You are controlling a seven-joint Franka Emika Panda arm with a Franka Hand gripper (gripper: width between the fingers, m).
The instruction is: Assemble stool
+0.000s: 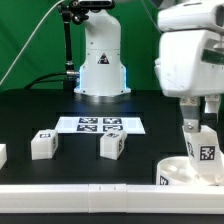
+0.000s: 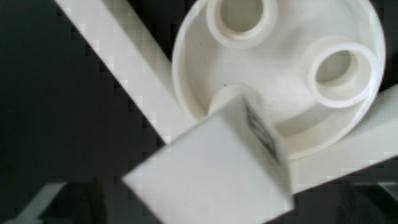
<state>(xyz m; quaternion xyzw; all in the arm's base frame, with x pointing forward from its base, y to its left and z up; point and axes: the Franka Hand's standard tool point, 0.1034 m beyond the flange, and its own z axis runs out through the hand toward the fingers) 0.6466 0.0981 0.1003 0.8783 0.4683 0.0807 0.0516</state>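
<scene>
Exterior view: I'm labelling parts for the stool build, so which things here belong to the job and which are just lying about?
Part of the job: round seat; leg in the seat; loose leg at the exterior view's left; loose leg near the middle.
Just lying about: marker board; white border rail.

Behind your bench you have a plain green backdrop, evenly lit and without pattern. Your table is matte black and shows only faint sheen. The marker board lies flat on it toward the back, and a long white rail runs along the near edge.
</scene>
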